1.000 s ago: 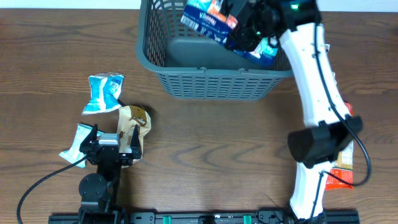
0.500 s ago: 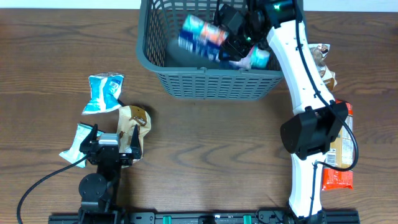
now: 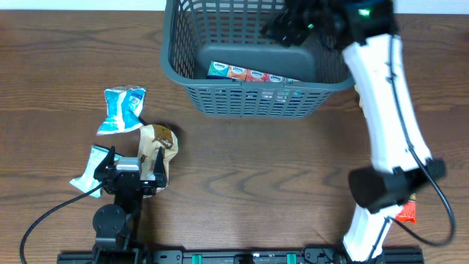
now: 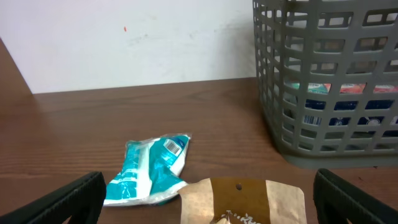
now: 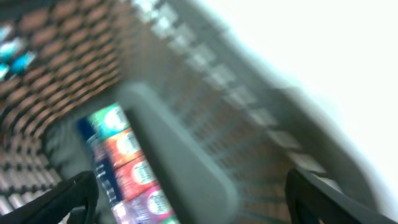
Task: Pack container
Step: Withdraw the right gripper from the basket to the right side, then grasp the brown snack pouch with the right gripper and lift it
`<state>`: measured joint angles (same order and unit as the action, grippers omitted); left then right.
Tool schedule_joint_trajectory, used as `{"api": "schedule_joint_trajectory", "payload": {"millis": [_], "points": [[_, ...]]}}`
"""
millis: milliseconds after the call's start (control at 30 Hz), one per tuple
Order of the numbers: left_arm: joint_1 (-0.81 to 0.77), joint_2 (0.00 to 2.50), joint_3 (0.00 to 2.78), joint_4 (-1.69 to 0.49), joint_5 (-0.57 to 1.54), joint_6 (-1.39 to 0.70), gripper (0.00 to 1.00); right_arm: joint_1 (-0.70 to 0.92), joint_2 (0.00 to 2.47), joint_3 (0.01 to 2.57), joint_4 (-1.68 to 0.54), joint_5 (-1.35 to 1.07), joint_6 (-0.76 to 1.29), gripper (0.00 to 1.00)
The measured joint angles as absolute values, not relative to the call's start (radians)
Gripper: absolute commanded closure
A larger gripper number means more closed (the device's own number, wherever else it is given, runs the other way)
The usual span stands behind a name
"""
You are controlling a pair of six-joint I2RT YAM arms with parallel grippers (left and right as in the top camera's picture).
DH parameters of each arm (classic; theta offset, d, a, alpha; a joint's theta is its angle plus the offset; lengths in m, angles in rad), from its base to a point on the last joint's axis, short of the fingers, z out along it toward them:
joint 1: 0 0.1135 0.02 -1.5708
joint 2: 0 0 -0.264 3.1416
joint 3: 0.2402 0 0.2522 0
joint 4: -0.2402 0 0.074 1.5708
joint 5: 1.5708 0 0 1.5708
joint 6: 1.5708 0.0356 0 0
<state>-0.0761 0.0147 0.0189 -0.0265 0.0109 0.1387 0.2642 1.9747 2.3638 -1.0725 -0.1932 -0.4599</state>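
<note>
The container (image 3: 220, 99) stands at the far edge of the tabletop, about in the middle and a little toward the right side. One long packet with many colours (image 3: 249, 73) lies flat on its solid bottom, along the near wall. The right gripper (image 5: 189, 202) hangs above the inside of the basket, near its far right corner. In the right wrist view its two fingers stand wide apart at the sides of the picture and there is nothing between them, so it is open and carries nothing. That view is blurred, so I cannot say more about it. Since the coloured packet lies inside and the jaws over it are empty, I judge that this one piece is packed and the right arm is free for another. The left gripper (image 4: 206, 186) is well above the table near the near left corner of the tabletop, fully open and holding nothing. A brown packet (image 3: 157, 143) lies just in front of it, between the lines of its fingers, but the gripper must first tip down and lower to grasp it. A teal packet (image 3: 123, 110) lies beyond the brown one, and a second teal packet (image 3: 86, 170) is just beside the left arm. An orange packet (image 3: 405, 213) near the right edge is mostly hidden by the right arm. The task seems far from finished.
</note>
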Motion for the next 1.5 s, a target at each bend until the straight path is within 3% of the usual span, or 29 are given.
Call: {"api": "schedule_joint_trajectory", "payload": {"millis": [167, 367, 533, 733, 900, 1500], "points": [[-0.076, 0.015, 0.019, -0.027, 0.011, 0.139, 0.01, 0.21, 1.817, 2.378, -1.035, 0.015, -0.281, 0.18], [-0.076, 0.015, 0.019, -0.027, 0.011, 0.139, 0.01, 0.045, 1.696, 2.398, -1.204, 0.219, -0.073, 0.16], [-0.076, 0.015, 0.019, -0.027, 0.011, 0.139, 0.01, -0.163, 1.715, 2.4, -1.38, 0.181, -0.028, 0.15], [-0.076, 0.015, 0.019, -0.027, 0.011, 0.139, 0.01, -0.373, 1.817, 2.395, -1.394, -0.005, -0.063, 0.15], [-0.076, 0.015, 0.019, -0.027, 0.011, 0.139, 0.01, -0.383, 1.906, 2.394, -1.39, -0.05, -0.17, 0.09], [-0.076, 0.015, 0.019, -0.027, 0.011, 0.139, 0.01, -0.332, 2.284, 2.394, -1.317, -0.004, -0.353, 0.05]]}}
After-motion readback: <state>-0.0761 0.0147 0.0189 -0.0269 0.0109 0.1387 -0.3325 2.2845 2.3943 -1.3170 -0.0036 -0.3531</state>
